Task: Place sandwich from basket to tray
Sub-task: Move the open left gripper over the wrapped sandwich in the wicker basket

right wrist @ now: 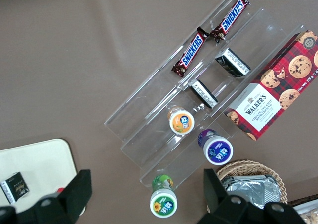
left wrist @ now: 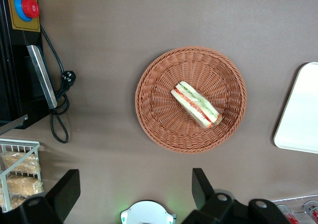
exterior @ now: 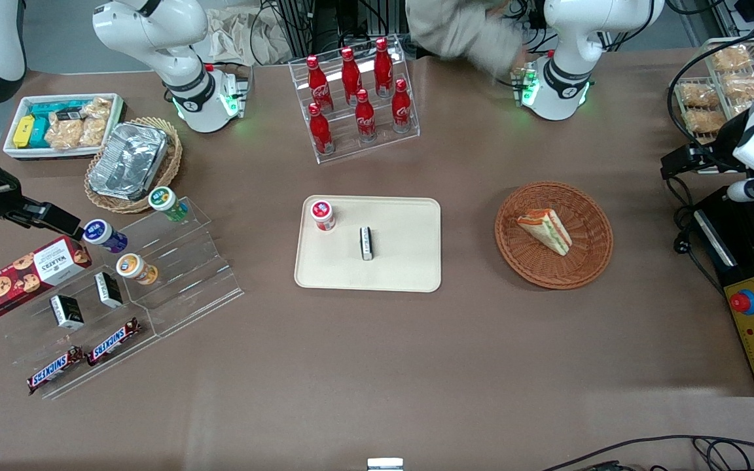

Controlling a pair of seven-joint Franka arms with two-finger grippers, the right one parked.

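The sandwich (exterior: 545, 230) (left wrist: 196, 105), a pale wedge with red, orange and green filling, lies on its side in the round reddish-brown basket (exterior: 554, 278) (left wrist: 154, 129). The cream tray (exterior: 403, 261) (left wrist: 300, 119) sits beside the basket, toward the parked arm's end, and holds a red-capped jar (exterior: 323, 215) and a small black box (exterior: 366, 243). My gripper (exterior: 681, 162) (left wrist: 133, 186) hangs high over the table near the working arm's end, well off the basket. It is open with nothing between its black fingers (left wrist: 201, 186).
A clear rack of red cola bottles (exterior: 357, 91) stands farther from the front camera than the tray. A black and yellow control box (exterior: 753, 327) and a wire rack of bagged pastries (exterior: 724, 78) sit at the working arm's end. A stepped acrylic shelf of snacks (exterior: 122, 281) stands toward the parked arm's end.
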